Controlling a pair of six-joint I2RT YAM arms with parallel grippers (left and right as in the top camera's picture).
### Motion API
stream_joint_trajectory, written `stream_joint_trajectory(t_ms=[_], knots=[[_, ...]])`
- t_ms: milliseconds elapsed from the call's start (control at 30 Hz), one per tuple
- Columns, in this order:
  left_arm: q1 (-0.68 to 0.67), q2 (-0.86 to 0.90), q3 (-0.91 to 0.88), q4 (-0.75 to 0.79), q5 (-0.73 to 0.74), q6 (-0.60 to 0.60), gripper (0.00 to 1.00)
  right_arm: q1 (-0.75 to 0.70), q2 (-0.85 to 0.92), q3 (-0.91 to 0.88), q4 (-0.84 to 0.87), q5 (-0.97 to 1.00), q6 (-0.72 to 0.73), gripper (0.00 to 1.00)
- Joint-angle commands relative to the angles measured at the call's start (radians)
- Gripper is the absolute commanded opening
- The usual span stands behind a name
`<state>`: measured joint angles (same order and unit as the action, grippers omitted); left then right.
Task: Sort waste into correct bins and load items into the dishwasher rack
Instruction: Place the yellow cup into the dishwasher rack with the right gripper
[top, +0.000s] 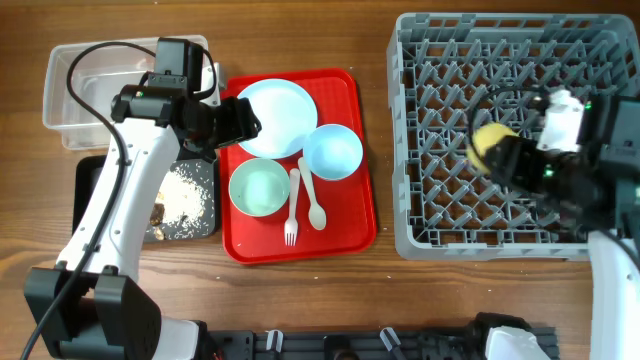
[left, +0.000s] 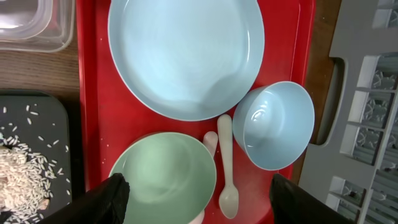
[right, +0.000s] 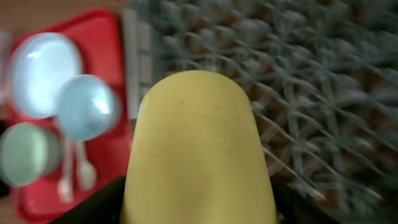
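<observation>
My right gripper is shut on the small yellow cup and holds it over the middle of the grey dishwasher rack; the cup fills the right wrist view, with the rack blurred behind it. My left gripper is open and empty above the pale blue plate. On the flat red serving tray lie the plate, the pale blue bowl, the pale green bowl, the white spoon and fork. The left wrist view shows my open fingers over the green bowl.
The clear plastic tub stands at the far left. The shallow black tray in front of it holds pale crumbly food scraps. The left arm crosses over both bins. No wrapper or napkin shows.
</observation>
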<state>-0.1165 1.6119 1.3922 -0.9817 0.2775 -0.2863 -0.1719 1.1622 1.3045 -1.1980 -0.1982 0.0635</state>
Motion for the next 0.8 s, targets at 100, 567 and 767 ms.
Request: stream_joint_trajectory(t_ms=[100, 567, 767], knots=[[0.002, -0.013, 0.003, 0.0, -0.017, 0.02, 0.74, -0.085, 0.216, 0.019, -0.123, 0.123, 0.015, 0.38], [0.001, -0.013, 0.003, -0.013, -0.018, 0.017, 0.75, -0.085, 0.498, 0.019, -0.033, 0.016, 0.016, 1.0], [0.002, -0.013, 0.003, -0.181, -0.251, -0.13, 0.75, -0.012, 0.249, 0.083, 0.091, -0.119, -0.048, 1.0]])
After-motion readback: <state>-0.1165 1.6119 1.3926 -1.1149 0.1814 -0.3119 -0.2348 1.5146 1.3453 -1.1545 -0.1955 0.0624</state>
